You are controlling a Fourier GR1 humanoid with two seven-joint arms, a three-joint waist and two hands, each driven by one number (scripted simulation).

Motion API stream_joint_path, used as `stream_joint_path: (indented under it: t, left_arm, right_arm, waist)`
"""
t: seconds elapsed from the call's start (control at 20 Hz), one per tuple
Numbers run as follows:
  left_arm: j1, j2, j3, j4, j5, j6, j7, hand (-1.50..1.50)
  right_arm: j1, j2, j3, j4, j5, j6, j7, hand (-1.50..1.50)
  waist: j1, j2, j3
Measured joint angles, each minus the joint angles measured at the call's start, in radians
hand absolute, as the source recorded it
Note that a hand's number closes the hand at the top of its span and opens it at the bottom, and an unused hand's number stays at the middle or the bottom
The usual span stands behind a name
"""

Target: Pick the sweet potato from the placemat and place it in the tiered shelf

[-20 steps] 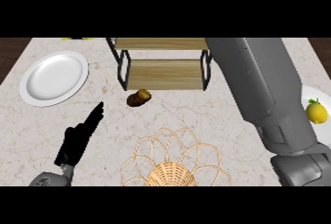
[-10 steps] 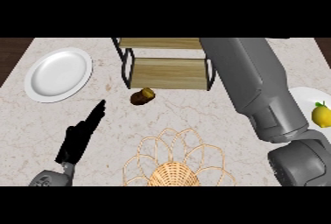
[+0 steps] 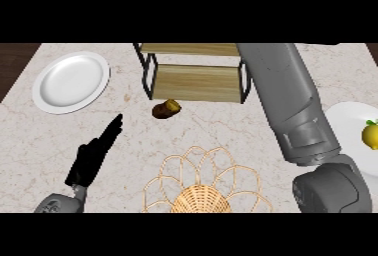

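In the head view, the sweet potato (image 3: 167,108) is seen lying on the bare marble bench (image 3: 221,130), just in front of the tiered shelf (image 3: 196,75) and not yet on either wooden tier; it is well apart from the woven placemat (image 3: 201,180) at the lower middle. The left hand (image 3: 92,157) is shown at the lower left, resting with its fingers (image 3: 111,131) straight and open, nothing being held. Of the right arm only the grey forearm (image 3: 291,105) is seen, stretching up across the shelf's right side; the right hand itself is not shown, so the state of its fingers cannot be told. A white plate (image 3: 71,82) lies at the upper left; a second plate (image 3: 347,125) with a lemon (image 3: 370,134) sits at the right edge.

The step in hand is judged to be picking the sweet potato up; it would best be approached from above and from the placemat side, the fingers closed round its middle, and it then lifted clear of the shelf's dark front frame before being lowered onto a tier.
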Motion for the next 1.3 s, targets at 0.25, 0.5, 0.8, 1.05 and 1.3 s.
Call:
stream_joint_path:
  t: [0.25, 0.5, 0.8, 1.05, 1.3]
  left_arm:
    - [-0.001, -0.002, 0.006, 0.014, -0.005, -0.001, -0.007, 0.00]
    - [0.012, 0.000, 0.023, 0.009, 0.001, 0.002, 0.001, 0.00]
    - [0.032, 0.004, 0.051, 0.014, 0.012, 0.008, 0.016, 0.00]
    - [0.073, 0.013, 0.070, 0.001, 0.013, 0.011, 0.011, 0.00]
    - [0.105, 0.014, 0.081, -0.007, 0.014, 0.009, -0.011, 0.00]
  right_arm:
    - [0.006, 0.006, -0.065, -0.011, -0.078, -0.153, -0.154, -1.50]
    - [0.003, -0.022, -0.100, -0.043, -0.085, -0.335, -0.220, -1.50]
    - [0.095, -0.085, -0.104, -0.137, -0.061, -0.430, -0.177, -1.50]
    - [0.244, -0.107, -0.057, -0.326, -0.044, -0.345, -0.082, -1.50]
    - [0.442, -0.136, -0.016, -0.594, -0.087, -0.171, -0.042, -1.50]
  waist:
    - [-0.014, -0.005, -0.001]
    - [-0.036, -0.015, -0.001]
    - [-0.089, -0.036, -0.002]
    - [-0.120, -0.049, -0.001]
    - [-0.137, -0.053, -0.001]
